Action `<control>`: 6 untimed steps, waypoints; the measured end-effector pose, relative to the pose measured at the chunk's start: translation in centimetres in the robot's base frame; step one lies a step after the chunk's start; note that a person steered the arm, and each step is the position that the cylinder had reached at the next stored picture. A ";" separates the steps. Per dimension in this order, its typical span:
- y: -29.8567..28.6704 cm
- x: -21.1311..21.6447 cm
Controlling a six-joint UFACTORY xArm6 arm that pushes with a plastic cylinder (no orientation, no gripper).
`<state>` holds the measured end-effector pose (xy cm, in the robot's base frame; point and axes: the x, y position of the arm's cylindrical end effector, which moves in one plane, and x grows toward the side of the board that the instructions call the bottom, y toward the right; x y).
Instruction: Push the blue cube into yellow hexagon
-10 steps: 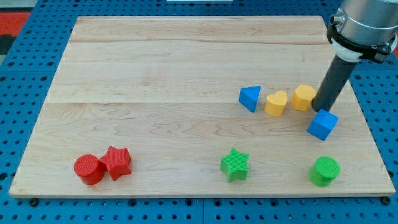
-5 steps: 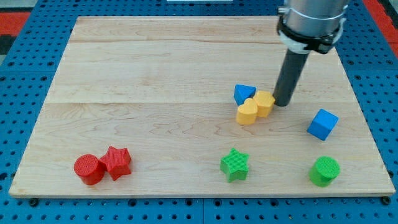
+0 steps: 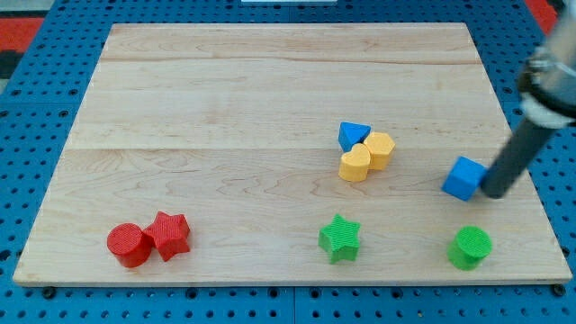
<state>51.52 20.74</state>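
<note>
My tip (image 3: 494, 193) touches the blue cube (image 3: 463, 178) on its right, and the yellow hexagon (image 3: 379, 149) lies left; no claw exists.

Robot lab, blue pegboard bench (image 3: 27, 135), wood board (image 3: 225, 108)

On the wooden board (image 3: 225, 108) lie a red cylinder (image 3: 128, 245), red star (image 3: 169, 235), green star (image 3: 339, 238), green cylinder (image 3: 470, 247), blue triangle (image 3: 352, 136) and yellow heart (image 3: 355, 165).

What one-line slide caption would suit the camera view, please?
My tip touches the blue cube's right side, the yellow hexagon waiting to its left.
</note>
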 end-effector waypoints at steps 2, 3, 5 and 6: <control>-9.2 -0.3; -12.1 2.7; -25.6 2.9; -20.2 0.6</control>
<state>52.15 0.57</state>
